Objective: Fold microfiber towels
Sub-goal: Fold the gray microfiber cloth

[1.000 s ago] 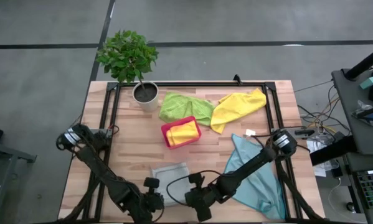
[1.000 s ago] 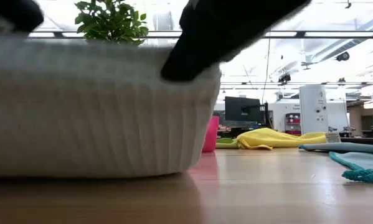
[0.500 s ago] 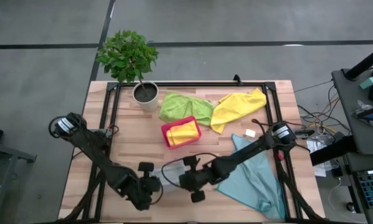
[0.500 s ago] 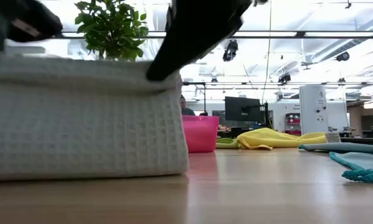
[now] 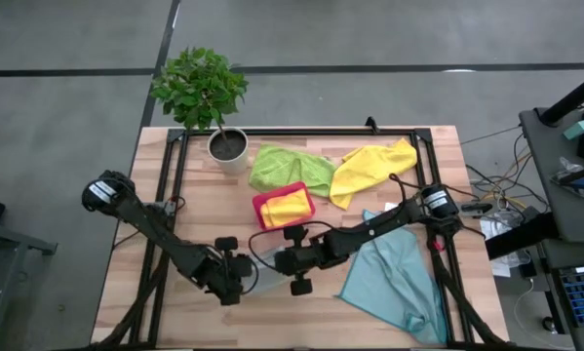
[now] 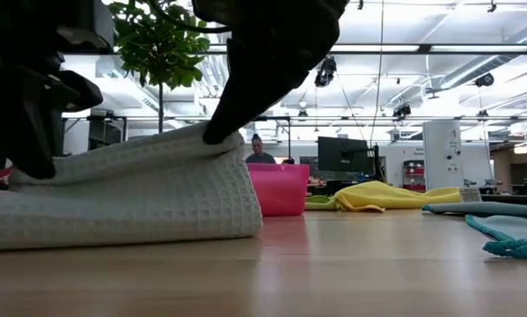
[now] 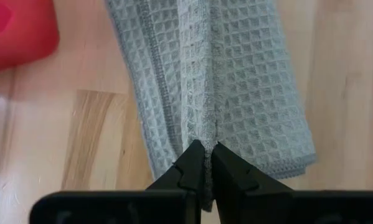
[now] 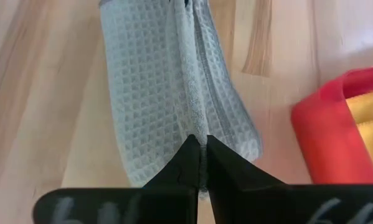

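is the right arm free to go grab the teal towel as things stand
Probably not yet: the right gripper has its jaws shut on the grey towel, with the left gripper pinching it too. The teal towel lies uncovered beside that arm.

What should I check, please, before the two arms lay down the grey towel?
1. Left gripper shut on grey towel: ok.
2. Right gripper shut on it too: ok.
3. Towel clear of the pink tray: ok.
4. Towel edges lined up: cannot tell.
5. Teal towel away from the fold area: ok.
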Tool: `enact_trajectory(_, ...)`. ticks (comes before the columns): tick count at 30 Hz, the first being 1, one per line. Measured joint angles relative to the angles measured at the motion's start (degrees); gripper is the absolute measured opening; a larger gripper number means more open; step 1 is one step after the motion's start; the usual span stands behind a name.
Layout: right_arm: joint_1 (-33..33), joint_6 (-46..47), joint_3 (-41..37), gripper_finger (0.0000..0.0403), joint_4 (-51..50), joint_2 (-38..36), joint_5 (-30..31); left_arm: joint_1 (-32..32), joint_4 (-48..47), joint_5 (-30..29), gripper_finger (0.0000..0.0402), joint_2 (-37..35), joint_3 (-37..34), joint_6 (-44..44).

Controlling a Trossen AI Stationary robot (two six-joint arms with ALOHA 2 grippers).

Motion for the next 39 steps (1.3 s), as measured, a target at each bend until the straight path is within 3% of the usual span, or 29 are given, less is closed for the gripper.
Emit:
enact_trajectory(17,-2.72,-2.07,-3.74,0.0011,7.48,0.02,0.03,0.60,-1.55,-0.35,0.0011,0.20,-0.90,-1.61)
enact_trajectory(22,-3.44,-2.61,-4.95,0.0039,9.62,0.02,0.29,0.64,-2.26,-0.86,0.0021,0.20,-0.95,-3.26)
enact_trajectory(30,-4.39,-1.88,-6.35,0.0096,11.67,0.02,4.37,0.84,-6.82,-1.73,0.0075,0.13,-0.95,-5.05)
enact_trajectory(39,-3.90,-2.38,-6.24,0.0113,11.42,-0.09,6.10,0.86,-11.71,-1.86,0.0098,0.10,-0.95,-4.62)
